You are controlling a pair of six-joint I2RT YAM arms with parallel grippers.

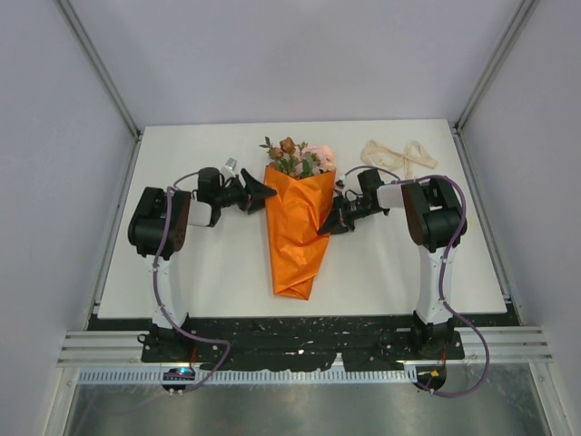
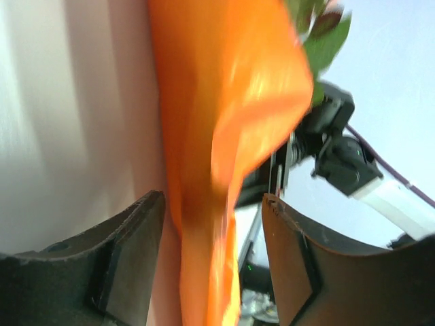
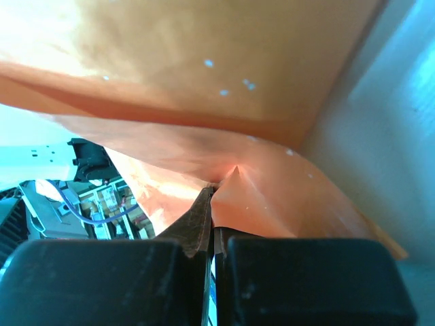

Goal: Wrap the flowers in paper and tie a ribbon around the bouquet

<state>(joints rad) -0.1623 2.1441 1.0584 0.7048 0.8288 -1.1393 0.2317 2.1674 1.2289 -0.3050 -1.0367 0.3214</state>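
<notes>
- The paper cone [image 1: 295, 232] is lying mid-surface [image 1: 200, 272], holding flowers [image 1: 295, 156] at its far end.
- Left gripper [image 1: 266, 193] jaws are gaping around its left edge.
- Right gripper [image 1: 326, 228] jaws are clenching its right edge.

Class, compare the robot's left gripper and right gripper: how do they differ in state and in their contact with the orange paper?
The left gripper has its jaws apart, while the right gripper is shut. The left gripper only straddles an edge of the orange paper; the right gripper pinches a fold of it. Both meet it from opposite sides.
</notes>
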